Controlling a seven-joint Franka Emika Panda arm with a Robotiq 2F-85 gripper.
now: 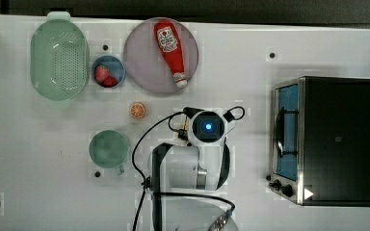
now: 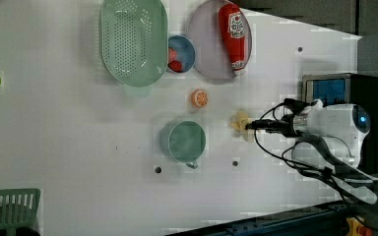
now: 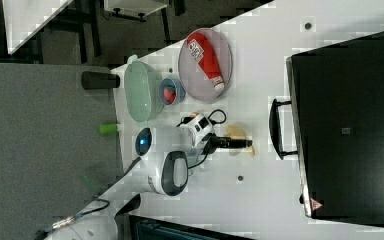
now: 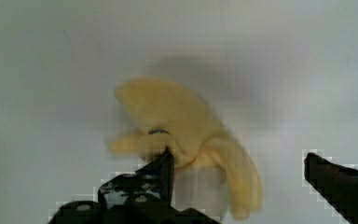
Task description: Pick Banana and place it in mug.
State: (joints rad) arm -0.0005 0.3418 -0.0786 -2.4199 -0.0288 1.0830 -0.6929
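Hovering with open gripper (image 4: 235, 168) straddling the banana (image 4: 186, 135), fingers spread wide either side of its long axis, mug (image 2: 187, 141) lying off toward the left view's left.

Arm (image 1: 192, 166): glossy white shells, black bands at the joints. Round blue light on a black cap (image 1: 208, 127) near the wrist. Black cables (image 2: 300, 152) loop off the wrist and trail along the links. Gripper (image 4: 237, 170): matte black fingers, small screws in the finger mount.
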